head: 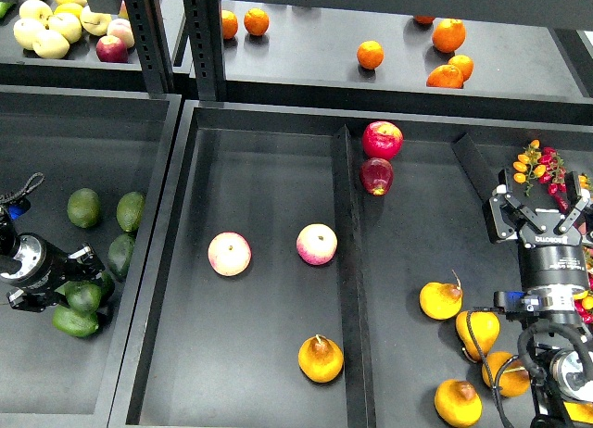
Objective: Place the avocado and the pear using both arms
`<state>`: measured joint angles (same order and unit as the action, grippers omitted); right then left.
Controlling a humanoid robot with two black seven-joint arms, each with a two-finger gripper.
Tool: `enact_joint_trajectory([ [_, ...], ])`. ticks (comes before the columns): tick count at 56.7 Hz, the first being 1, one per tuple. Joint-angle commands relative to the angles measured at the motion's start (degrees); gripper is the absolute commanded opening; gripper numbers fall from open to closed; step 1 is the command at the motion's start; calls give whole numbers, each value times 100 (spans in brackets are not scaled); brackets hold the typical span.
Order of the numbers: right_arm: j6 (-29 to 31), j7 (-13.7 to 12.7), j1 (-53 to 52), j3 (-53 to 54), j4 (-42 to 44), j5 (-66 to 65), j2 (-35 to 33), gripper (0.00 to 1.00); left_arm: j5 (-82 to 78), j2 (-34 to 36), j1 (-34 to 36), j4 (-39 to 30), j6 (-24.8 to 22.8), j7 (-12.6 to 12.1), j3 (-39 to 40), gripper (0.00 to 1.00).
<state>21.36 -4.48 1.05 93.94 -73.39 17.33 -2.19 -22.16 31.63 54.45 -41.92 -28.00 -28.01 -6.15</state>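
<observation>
Down at the left edge, the left gripper [85, 278] sits low in the left bin [56, 382] among a cluster of avocados. It is seen dark and partly end-on, but its fingers are parted. The avocado [121, 255], dark green and elongated, lies just beside it toward the bin's right wall, with other green avocados [83, 207] above and below.

The right gripper [540, 215] hovers over the right compartment, fingers spread apart with nothing between them. White lettering runs across its black housing, upside down and too small to read. Behind it lies a bunch of small red and orange fruit [539, 164].

The pear [321, 358], deep orange-yellow with a short dark stem, rests alone near the front of the middle compartment [269, 169], well apart from both grippers. Two pink-yellow apples [229, 254] sit farther back there. More orange-yellow pears [441, 300] are grouped under the right arm, and two red apples [382, 139] touch the divider.
</observation>
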Motion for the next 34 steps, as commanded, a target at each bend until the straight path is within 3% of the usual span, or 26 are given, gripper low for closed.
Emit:
enact_joint_trajectory([
  [1,0,0,0,2,0,-2,-19,100,-8,10,13,-1,0,1,0,70],
  [34,-9,0,0,2,0,-2,-36,100,-52,36,22,8,0,1,9,91],
])
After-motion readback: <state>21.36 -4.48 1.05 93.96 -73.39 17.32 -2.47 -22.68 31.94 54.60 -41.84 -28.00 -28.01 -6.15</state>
